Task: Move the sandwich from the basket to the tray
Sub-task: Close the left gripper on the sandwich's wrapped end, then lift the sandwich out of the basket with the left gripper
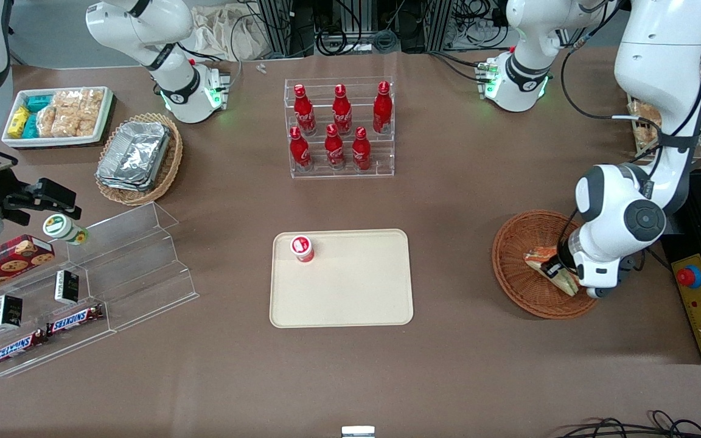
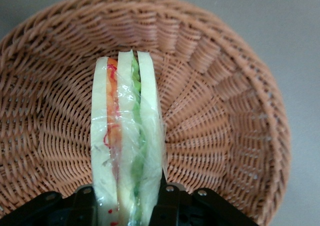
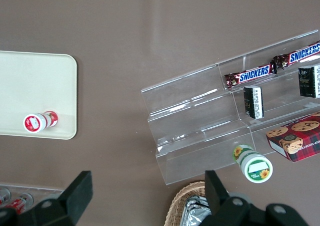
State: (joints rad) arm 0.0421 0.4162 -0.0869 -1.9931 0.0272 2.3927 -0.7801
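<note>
The hand (image 2: pixel 127 206) holds the sandwich (image 2: pixel 127 146) between its fingers, low in the basket (image 2: pixel 225 110). Next I think it must lift and carry it to the tray (image 1: pixel 350 292).

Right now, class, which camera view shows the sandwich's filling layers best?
The left wrist view: the sandwich fills it, layers edge-on, between the pincer fingers over the basket. The front view shows it small, partly hidden by the arm. The right wrist view misses it.

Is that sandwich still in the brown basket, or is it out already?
Still in. The sandwich stands on edge inside the basket, wicker all around it, with the gripper closed on its sides.
</note>
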